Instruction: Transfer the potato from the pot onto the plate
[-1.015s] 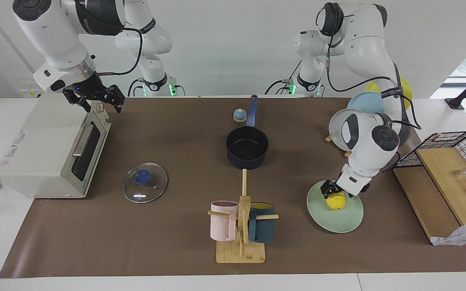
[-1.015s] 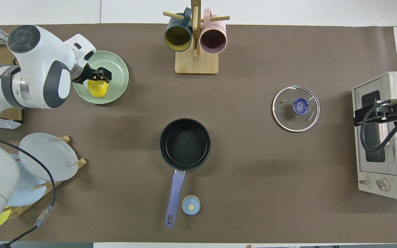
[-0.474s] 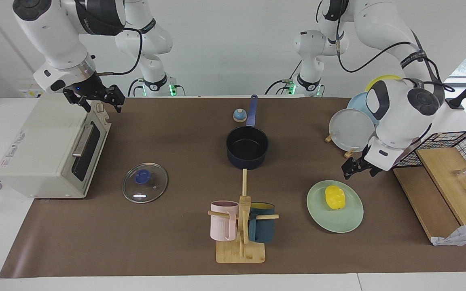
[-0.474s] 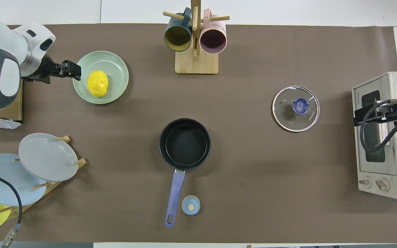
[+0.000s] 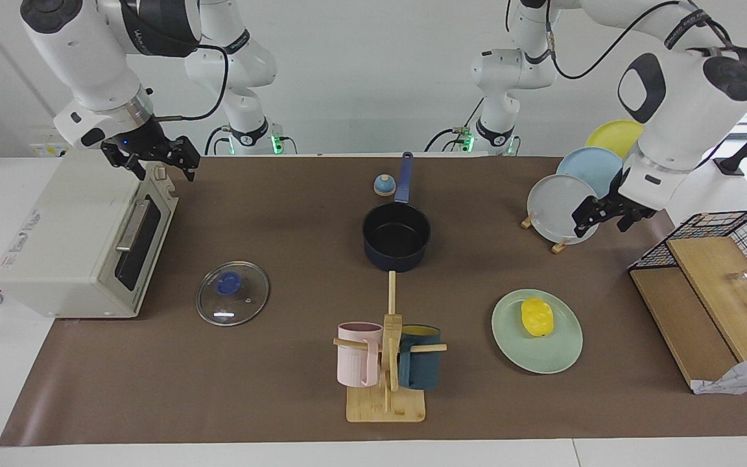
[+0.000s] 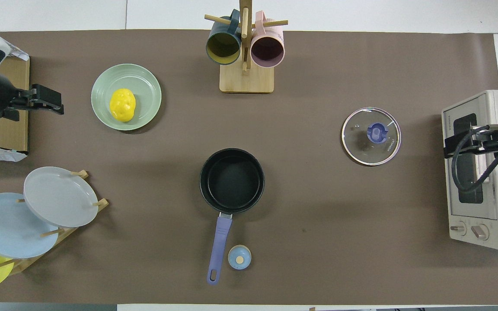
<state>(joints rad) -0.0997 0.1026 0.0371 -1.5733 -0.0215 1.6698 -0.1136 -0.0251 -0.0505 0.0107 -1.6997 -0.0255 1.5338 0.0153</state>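
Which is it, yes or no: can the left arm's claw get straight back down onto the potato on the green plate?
Probably yes. The left claw hangs open and empty high above the table; the potato lies uncovered on the green plate, with nothing between them.

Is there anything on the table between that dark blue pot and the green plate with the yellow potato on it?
No. In the overhead view, only bare brown mat lies between the pot and the plate holding the potato.
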